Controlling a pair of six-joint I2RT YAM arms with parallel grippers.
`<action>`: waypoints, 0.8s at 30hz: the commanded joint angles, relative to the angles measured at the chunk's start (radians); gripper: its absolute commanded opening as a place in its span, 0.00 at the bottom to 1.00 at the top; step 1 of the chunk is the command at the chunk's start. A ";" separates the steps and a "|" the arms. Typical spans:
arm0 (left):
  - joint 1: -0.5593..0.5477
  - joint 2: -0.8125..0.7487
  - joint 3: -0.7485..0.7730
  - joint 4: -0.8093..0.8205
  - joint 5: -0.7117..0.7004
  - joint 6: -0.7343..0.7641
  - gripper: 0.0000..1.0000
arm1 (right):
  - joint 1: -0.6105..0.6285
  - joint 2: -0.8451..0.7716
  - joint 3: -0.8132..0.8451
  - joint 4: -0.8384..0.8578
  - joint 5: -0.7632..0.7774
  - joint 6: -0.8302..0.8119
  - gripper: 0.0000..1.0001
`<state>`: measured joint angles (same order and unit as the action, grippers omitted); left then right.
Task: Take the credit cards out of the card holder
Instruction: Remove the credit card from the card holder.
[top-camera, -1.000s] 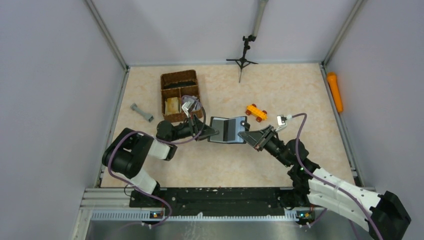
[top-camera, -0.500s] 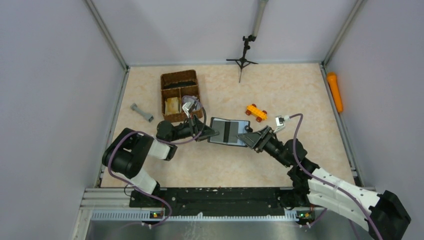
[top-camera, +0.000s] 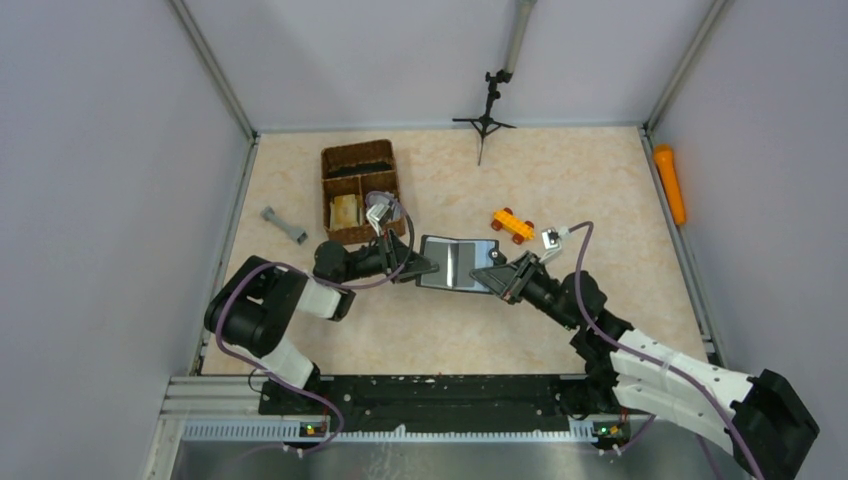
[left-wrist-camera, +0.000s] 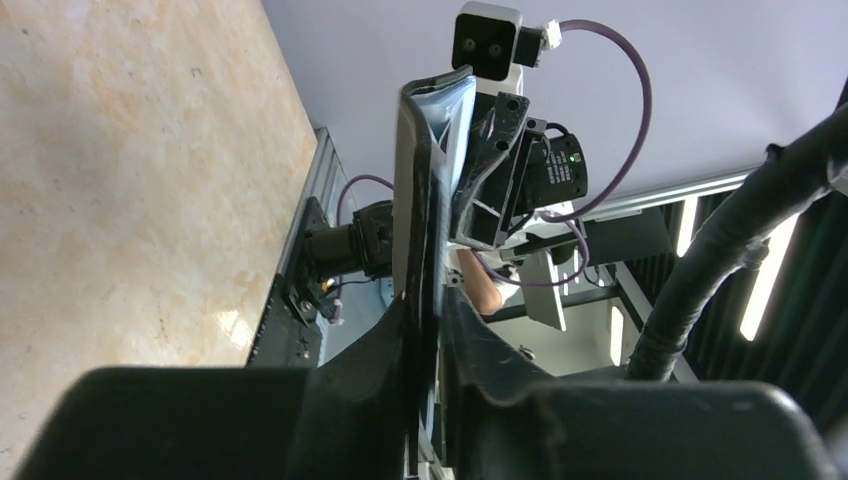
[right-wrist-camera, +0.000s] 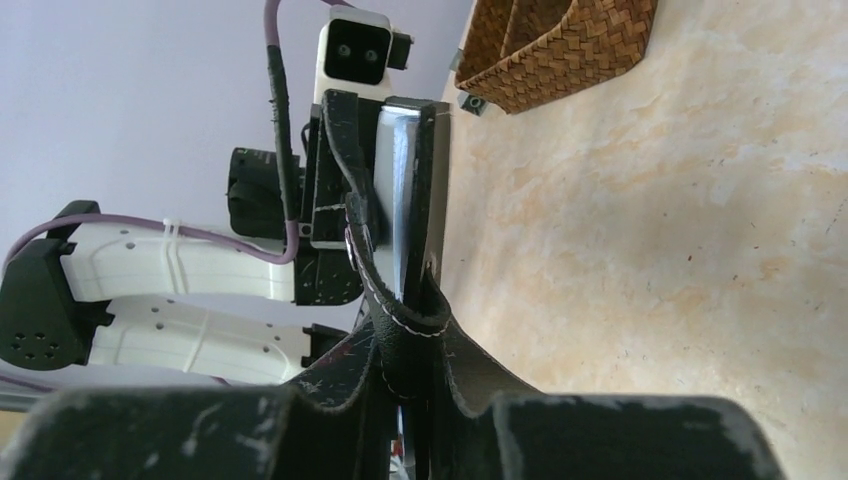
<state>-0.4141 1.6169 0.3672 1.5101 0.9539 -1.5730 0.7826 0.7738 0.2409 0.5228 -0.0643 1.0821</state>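
While both arms reach out over the counter (top-camera: 580, 180), the card holder (top-camera: 457, 262) is spread open between them, just off the near right corner of the wicker basket (top-camera: 357, 185). Its shiny grey-blue inside faces up, with a bright strip down the middle fold. I cannot tell whether any cards show in it, but it is raised well above the counter.

On the holder's basket side, the left claw (top-camera: 420, 268) is clamped onto its edge. The left wrist view shows the dark fingers (left-wrist-camera: 375, 360) pressed nearly together with the thin edge of the holder pinched between them. The right claw (top-camera: 491, 277) has hold of the opposite edge, the one farther from the basket. In the right wrist view its jaws are closed tight on the black rim, where a stitched tab (right-wrist-camera: 378, 285) curves down into the grip.

A pale block (top-camera: 346, 211) lies in the basket's near compartment. Left of the basket lies a small grey bar (top-camera: 284, 225). Right of the basket, beyond the holder, stands an orange toy car (top-camera: 512, 225), apart from both claws. A black tripod (top-camera: 485, 118) stands farther right and back from the basket, by the rear wall. Far to the right of the basket, an orange stick (top-camera: 669, 183) lies along the side wall.
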 joint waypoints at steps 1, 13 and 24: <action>0.004 -0.010 0.034 0.072 0.071 0.037 0.27 | -0.008 -0.014 0.059 0.011 -0.014 -0.036 0.01; 0.044 -0.229 0.086 -0.928 -0.043 0.636 0.63 | -0.008 -0.081 0.097 -0.173 0.059 -0.084 0.00; -0.023 -0.408 0.207 -1.349 -0.199 0.871 0.48 | -0.009 -0.051 0.127 -0.220 0.074 -0.116 0.00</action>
<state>-0.4114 1.2217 0.5385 0.2874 0.7876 -0.7788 0.7822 0.7155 0.2977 0.2760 0.0029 0.9897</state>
